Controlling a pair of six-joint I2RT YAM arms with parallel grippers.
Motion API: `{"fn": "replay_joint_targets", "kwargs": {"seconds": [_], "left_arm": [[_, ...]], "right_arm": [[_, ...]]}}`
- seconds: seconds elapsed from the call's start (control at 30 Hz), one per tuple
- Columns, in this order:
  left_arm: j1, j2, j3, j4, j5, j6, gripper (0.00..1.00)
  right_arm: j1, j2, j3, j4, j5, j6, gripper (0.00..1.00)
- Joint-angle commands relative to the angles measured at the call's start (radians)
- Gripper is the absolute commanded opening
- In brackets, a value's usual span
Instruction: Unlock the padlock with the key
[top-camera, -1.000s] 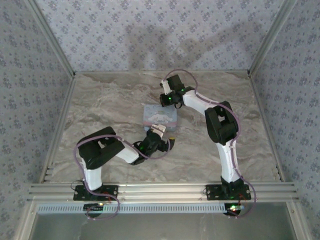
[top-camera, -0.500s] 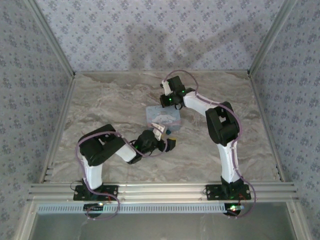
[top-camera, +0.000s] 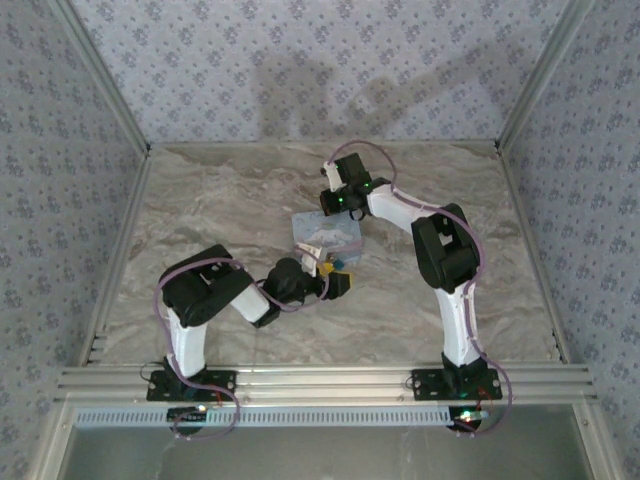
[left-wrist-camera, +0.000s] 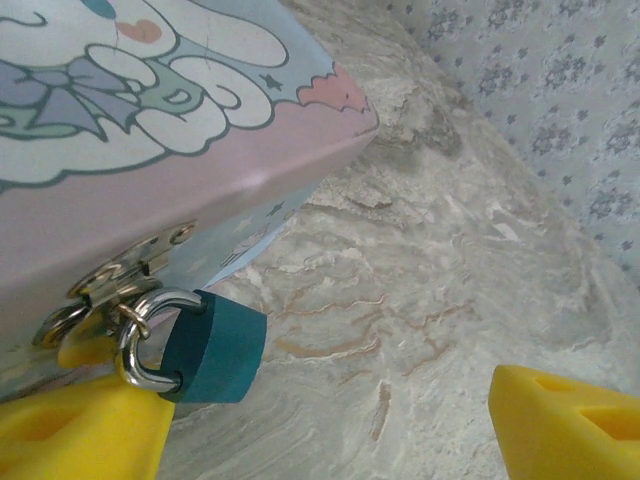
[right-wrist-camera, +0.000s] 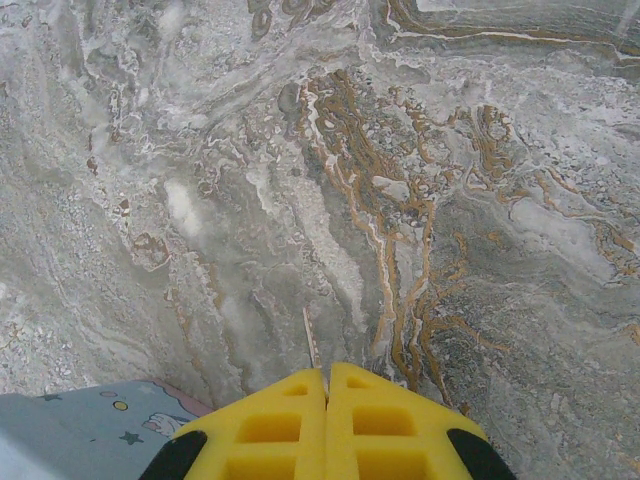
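Teal padlock (left-wrist-camera: 215, 352) hangs off tin's (left-wrist-camera: 200, 200) hasp (left-wrist-camera: 120, 275), long axis sideways, body pointing away from tin; L gripper (left-wrist-camera: 325, 420) spread wide, R gripper (right-wrist-camera: 327, 378) clenched.

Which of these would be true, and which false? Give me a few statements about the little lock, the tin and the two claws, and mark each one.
1. The tin bears a cartoon print. True.
2. The padlock lies apart from the tin. False: it hangs from the tin's metal hasp.
3. The right gripper has its fingers pressed together. True.
4. The left gripper is clamped on the padlock. False: its yellow fingers stand wide apart, with the padlock beside one of them.
5. The padlock is red. False: it is teal.
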Motion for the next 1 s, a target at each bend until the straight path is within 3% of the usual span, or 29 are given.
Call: {"fn": "replay_joint_targets", "kwargs": {"seconds": [0.0,0.17,0.27,0.5,0.73,0.87,0.97], "left_arm": [[0.020,0.013,0.002,0.104,-0.001,-0.047,0.87],[0.022,0.003,0.010,0.048,-0.052,-0.063,0.89],[0.022,0.004,0.018,0.012,-0.081,-0.071,0.85],[0.022,0.084,0.025,0.123,-0.107,-0.122,0.77],[0.013,0.135,0.051,0.167,-0.094,-0.162,0.87],[0.013,0.138,0.052,0.156,-0.088,-0.169,0.78],[0.014,0.147,0.054,0.145,-0.085,-0.186,0.67]], "right_arm": [[0.022,0.005,-0.047,-0.113,-0.005,-0.010,0.00],[0.023,0.000,-0.052,-0.108,-0.007,-0.008,0.00],[0.022,-0.005,-0.058,-0.104,-0.006,-0.008,0.00],[0.024,-0.013,-0.061,-0.106,-0.006,-0.008,0.00],[0.025,-0.015,-0.066,-0.101,-0.006,-0.005,0.00],[0.025,-0.013,-0.066,-0.097,-0.004,-0.005,0.00],[0.023,-0.011,-0.065,-0.100,-0.003,-0.005,0.00]]}}
